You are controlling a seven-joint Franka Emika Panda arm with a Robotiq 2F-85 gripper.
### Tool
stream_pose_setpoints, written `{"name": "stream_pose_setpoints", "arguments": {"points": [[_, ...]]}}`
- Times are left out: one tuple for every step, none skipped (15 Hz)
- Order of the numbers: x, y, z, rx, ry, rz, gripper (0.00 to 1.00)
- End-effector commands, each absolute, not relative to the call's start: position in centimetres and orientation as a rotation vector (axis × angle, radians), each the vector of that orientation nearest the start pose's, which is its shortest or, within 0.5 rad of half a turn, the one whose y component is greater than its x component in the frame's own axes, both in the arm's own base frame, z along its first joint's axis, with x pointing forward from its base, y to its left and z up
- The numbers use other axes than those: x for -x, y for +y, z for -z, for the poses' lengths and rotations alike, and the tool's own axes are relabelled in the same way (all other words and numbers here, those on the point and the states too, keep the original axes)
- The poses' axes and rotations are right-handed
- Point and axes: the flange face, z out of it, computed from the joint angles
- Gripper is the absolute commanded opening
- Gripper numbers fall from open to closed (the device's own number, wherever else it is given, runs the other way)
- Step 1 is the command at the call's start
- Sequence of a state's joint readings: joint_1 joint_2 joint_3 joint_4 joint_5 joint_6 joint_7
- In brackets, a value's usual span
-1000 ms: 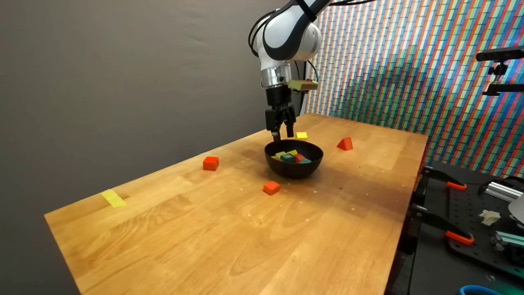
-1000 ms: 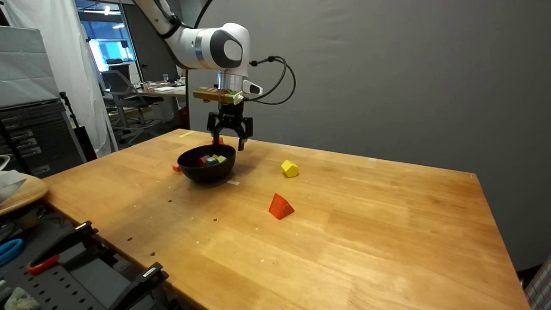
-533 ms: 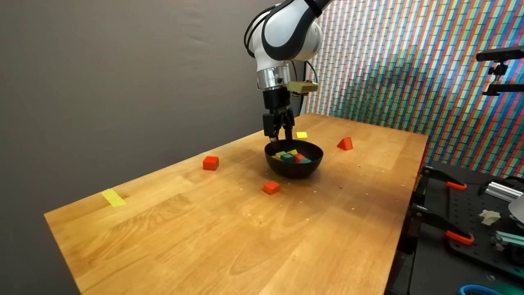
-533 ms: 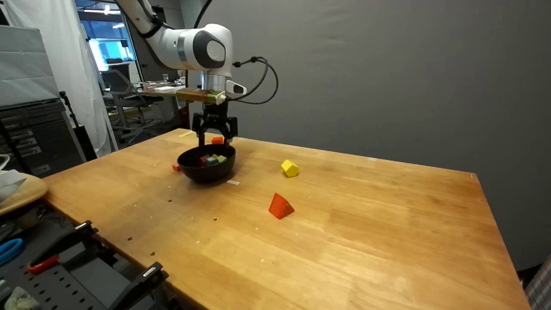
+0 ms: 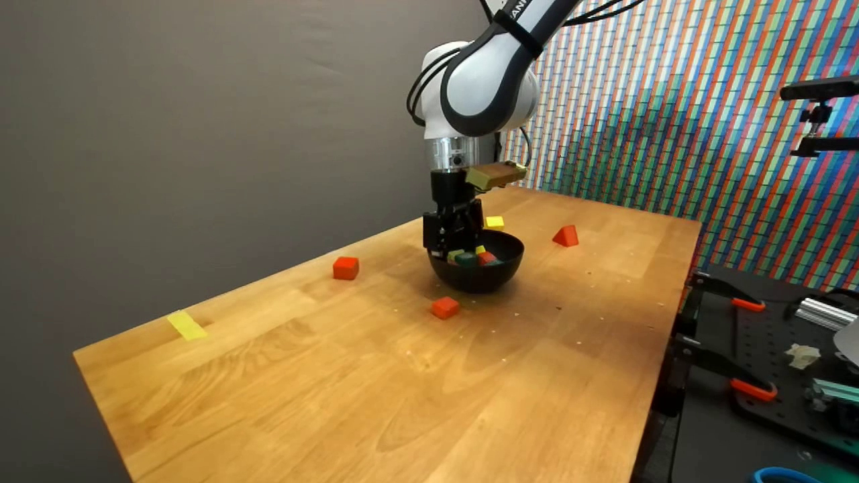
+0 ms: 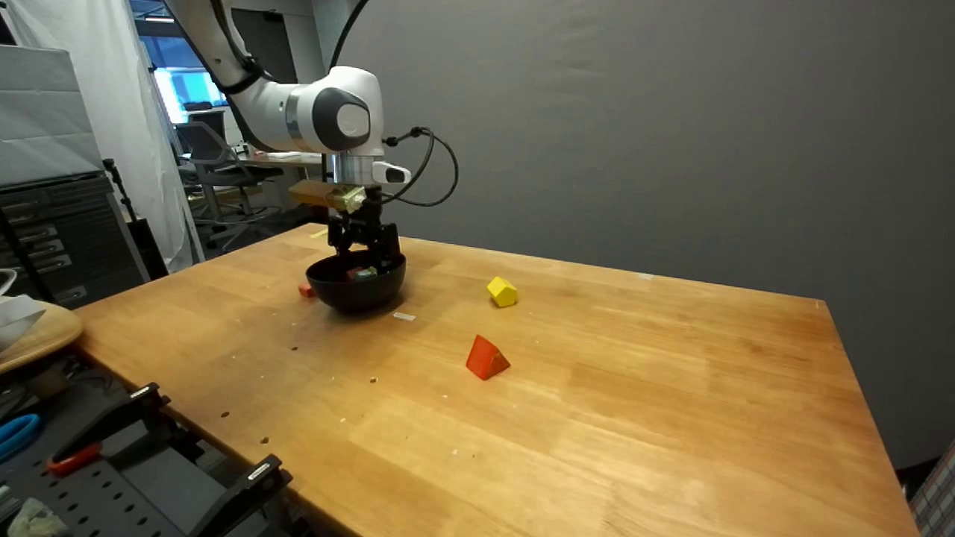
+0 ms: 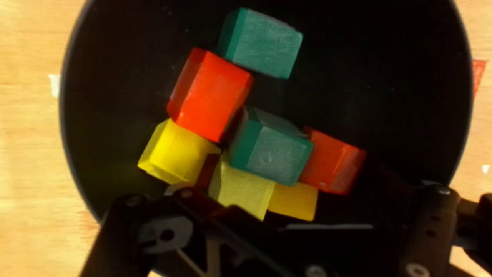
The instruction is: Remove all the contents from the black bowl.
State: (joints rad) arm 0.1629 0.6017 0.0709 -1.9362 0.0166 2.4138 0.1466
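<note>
The black bowl [image 5: 476, 280] sits upright on the table. Inside it, the wrist view shows the contents: a green block [image 7: 265, 44] at the far side, a red block [image 7: 211, 94], a yellow block [image 7: 178, 152], a second green block [image 7: 275, 154] in the middle, another red block [image 7: 334, 161] and two more yellow blocks, one pale [image 7: 246, 188], one darker [image 7: 294, 202]. My gripper [image 6: 364, 255] reaches down into the bowl with its jaws wide apart. Several blocks lie between its fingers, none gripped. Shadow hides the right fingertip in the wrist view.
Outside the bowl lie two red blocks [image 5: 345, 267] [image 5: 444, 308], a red wedge [image 6: 488, 358] and a yellow block [image 6: 502, 291]. Yellow tape [image 5: 186, 325] is stuck near the table's far corner. Clamps [image 6: 246, 492] grip the table edge beside a black perforated board.
My gripper has moved sideways over the bowl and come down into it, staying open. The bowl has shifted slightly to the left in both exterior views.
</note>
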Motion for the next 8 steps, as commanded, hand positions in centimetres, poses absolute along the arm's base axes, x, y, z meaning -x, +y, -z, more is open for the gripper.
{"name": "stream_pose_setpoints", "arguments": {"points": [[-58.6, 13.3, -16.5, 3.110, -0.014, -0.103, 1.00], [-58.3, 13.0, -16.6, 3.111, 0.003, -0.081, 1.00], [-58.0, 12.9, -16.6, 3.112, 0.018, -0.063, 1.00], [-57.7, 12.8, -16.5, 3.113, 0.029, -0.053, 0.75], [-57.3, 12.7, -16.5, 3.117, 0.045, -0.055, 0.74], [-56.8, 12.7, -16.5, 3.120, 0.052, -0.069, 0.66], [-56.3, 12.6, -16.6, 3.126, 0.064, -0.090, 0.58], [-56.1, 12.7, -16.9, 3.129, 0.074, -0.084, 0.50]]}}
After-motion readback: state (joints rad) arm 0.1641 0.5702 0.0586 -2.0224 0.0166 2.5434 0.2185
